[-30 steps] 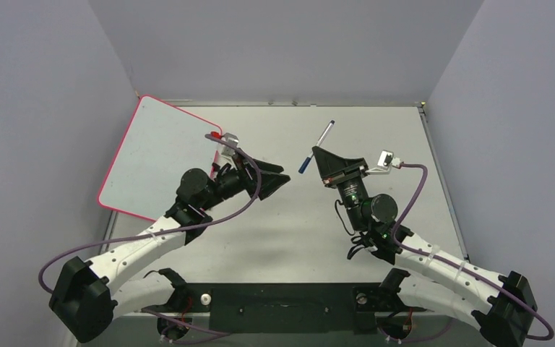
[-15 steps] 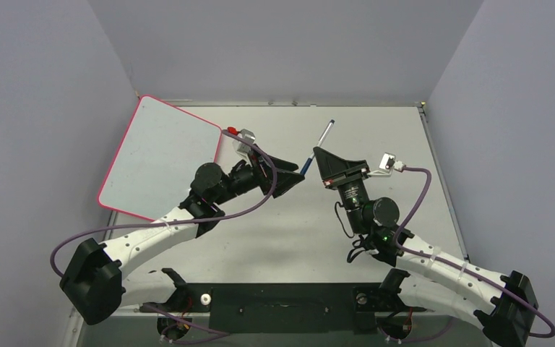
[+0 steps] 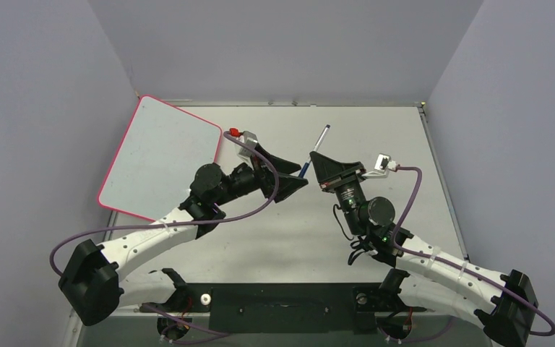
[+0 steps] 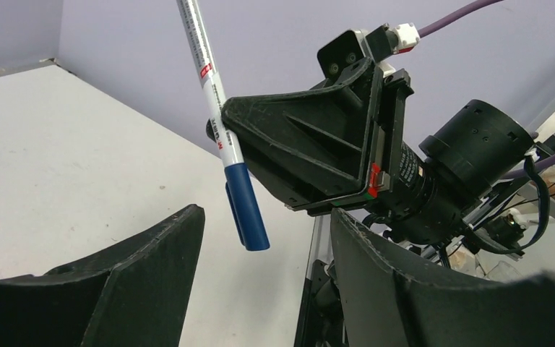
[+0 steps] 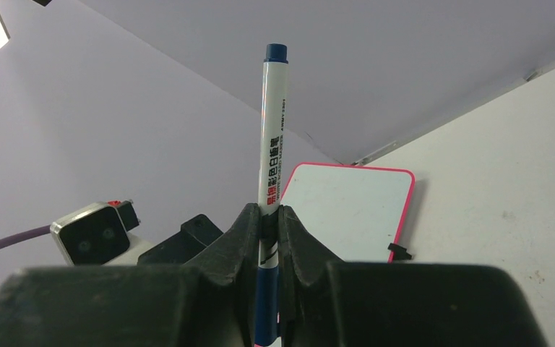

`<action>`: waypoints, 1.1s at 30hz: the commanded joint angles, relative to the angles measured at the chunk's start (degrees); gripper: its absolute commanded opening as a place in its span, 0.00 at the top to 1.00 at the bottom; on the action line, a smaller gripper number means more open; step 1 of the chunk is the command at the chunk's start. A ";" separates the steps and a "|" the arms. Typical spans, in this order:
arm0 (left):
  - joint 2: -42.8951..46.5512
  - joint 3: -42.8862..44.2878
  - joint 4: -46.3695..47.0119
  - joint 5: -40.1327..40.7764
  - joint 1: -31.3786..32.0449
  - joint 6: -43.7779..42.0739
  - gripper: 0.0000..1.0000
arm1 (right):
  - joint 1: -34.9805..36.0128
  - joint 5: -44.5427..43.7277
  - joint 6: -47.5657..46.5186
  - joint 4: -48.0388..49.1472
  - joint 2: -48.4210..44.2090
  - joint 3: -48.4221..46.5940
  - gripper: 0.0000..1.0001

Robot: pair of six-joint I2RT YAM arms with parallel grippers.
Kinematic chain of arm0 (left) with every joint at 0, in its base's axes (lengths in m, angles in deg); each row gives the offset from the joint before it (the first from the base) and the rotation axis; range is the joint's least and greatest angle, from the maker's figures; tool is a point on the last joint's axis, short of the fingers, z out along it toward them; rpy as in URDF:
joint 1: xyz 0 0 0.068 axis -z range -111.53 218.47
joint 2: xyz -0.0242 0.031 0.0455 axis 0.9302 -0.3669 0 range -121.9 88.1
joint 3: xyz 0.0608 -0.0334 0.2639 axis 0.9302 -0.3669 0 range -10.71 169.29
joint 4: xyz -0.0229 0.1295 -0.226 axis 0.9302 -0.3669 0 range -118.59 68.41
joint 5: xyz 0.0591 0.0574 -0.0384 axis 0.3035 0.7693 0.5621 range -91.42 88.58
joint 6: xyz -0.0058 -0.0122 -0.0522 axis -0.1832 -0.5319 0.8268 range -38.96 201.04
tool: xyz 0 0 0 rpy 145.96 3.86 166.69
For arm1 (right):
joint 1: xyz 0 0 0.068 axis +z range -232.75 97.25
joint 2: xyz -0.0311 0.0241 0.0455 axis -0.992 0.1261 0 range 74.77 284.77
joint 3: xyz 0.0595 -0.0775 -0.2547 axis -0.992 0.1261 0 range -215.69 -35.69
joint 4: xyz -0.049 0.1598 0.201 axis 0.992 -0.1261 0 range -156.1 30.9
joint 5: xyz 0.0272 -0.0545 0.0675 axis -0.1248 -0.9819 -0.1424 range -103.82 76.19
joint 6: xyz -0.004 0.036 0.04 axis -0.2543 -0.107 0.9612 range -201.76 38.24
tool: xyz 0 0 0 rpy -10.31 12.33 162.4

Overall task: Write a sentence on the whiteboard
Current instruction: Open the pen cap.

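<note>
The grey table (image 3: 343,257) carries the whiteboard (image 3: 160,155) at its far left corner, its pink rim close to the left wall (a small black clip shows on 1 edge). The 2 arms meet over the table's middle. The left gripper (image 3: 294,178) has its jaws spread wide, gripping nothing. The right gripper (image 5: 269,217) is clenched on 1 white marker (image 5: 272,130), whose blue cap (image 4: 246,206) hangs in the gap by the left fingertips, touching neither.

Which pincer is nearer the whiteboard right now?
Left. The left pincer, open, sits just right of the whiteboard; the right pincer, shut on the marker, is farther right, beyond it.
</note>
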State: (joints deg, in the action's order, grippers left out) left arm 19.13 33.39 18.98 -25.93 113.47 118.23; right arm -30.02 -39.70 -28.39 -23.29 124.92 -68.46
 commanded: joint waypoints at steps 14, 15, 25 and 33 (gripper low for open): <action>-3.93 7.74 -6.51 6.38 0.55 -4.86 0.55 | 1.35 2.29 -0.50 0.31 0.07 -2.27 1.00; -4.09 8.06 -6.89 5.90 0.65 -5.07 0.55 | 1.35 2.27 -0.75 0.42 -0.04 -2.33 1.00; -3.40 7.34 -8.41 4.33 1.15 -5.55 0.61 | 1.36 1.25 -3.05 0.38 -0.62 -2.67 1.00; -3.39 7.34 -9.06 2.36 1.95 -5.96 0.72 | 1.38 0.32 -4.52 0.01 -0.95 -2.74 1.00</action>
State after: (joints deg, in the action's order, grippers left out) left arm 15.02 38.87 10.79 -21.86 114.95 113.44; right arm -29.02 -38.48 -31.85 -25.98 125.01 -68.46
